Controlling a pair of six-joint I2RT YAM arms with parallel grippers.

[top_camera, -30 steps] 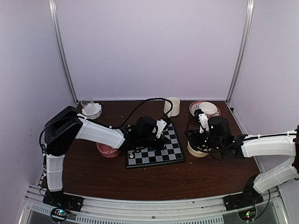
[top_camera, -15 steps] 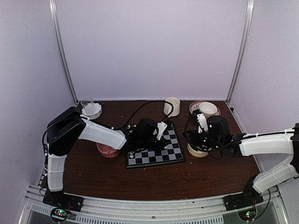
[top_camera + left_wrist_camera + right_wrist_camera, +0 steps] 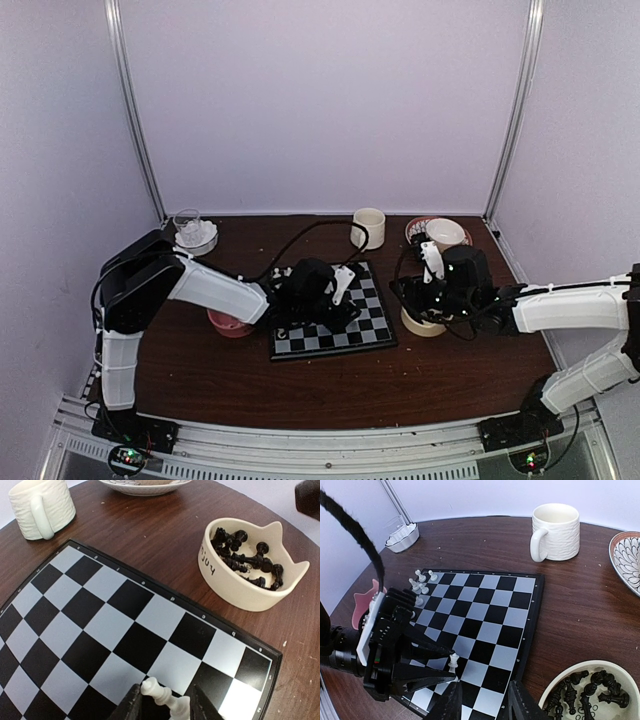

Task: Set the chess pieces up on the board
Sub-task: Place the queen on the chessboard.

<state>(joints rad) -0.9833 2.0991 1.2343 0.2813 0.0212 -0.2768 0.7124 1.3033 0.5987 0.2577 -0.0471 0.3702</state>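
The board point(image 3: 368, 326) lies mid-table, also seen in the left wrist view point(image 3: 100, 610) and the right wrist view point(image 3: 485, 610). A white chess piece point(image 3: 453, 661) stands upright near the board's near right part. My left gripper point(image 3: 454, 664) is open, its fingers either side of that piece point(image 3: 162, 695). Several other white pieces point(image 3: 420, 580) stand at the far left corner. My right gripper point(image 3: 485, 695) hovers open over the board's right edge with nothing between its fingers. Black pieces point(image 3: 245, 560) lie in a cream bowl point(image 3: 240, 592).
The cream bowl point(image 3: 420, 325) sits just right of the board under my right arm. A pink bowl point(image 3: 228, 322) is at the board's left. A cream mug point(image 3: 370, 228), a patterned plate point(image 3: 440, 235) and a glass in a white dish point(image 3: 193, 232) stand along the back.
My left gripper's fingers have spread apart around the white piece, which now stands on the board. The right arm has edged slightly left.
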